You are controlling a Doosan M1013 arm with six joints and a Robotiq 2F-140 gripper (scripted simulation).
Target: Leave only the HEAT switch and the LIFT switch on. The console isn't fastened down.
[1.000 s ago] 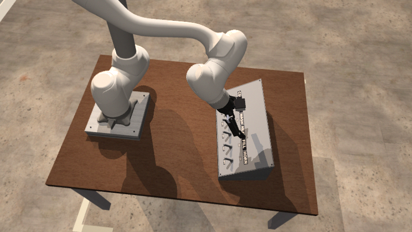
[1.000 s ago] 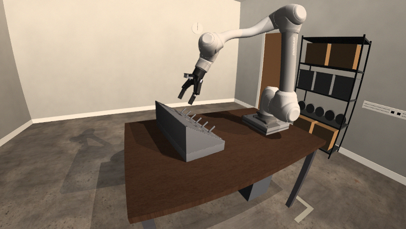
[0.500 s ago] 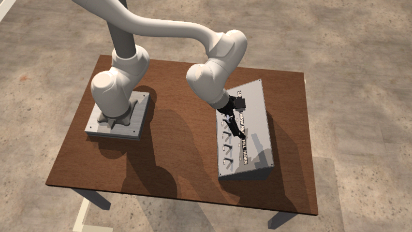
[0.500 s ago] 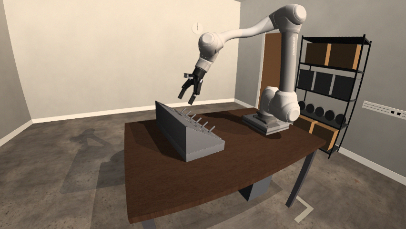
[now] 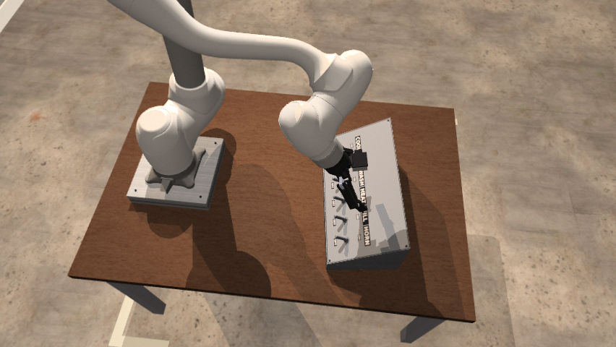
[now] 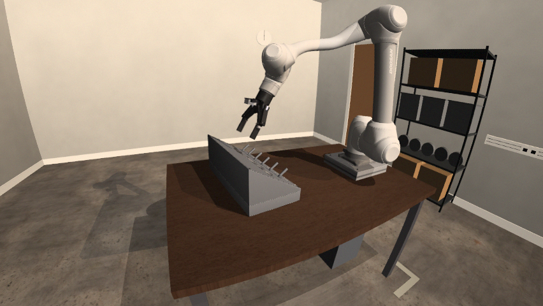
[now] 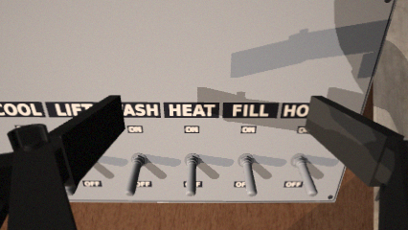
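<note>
Gripper [image 6: 250, 127], fingers spread and empty, hovers above the wedge-shaped console [image 6: 243, 178] on the table [image 6: 266, 235], facing the HEAT switch [image 7: 192, 173], which points to OFF.

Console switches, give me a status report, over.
Claw open, empty, hovering above console. HEAT switch down at OFF; WASH, FILL likewise. LIFT switch hidden behind finger. Nothing blocking.

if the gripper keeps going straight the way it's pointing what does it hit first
Most likely the console's sloped face around the HEAT lever; the open gripper holds nothing, and depth is hard to judge.
</note>
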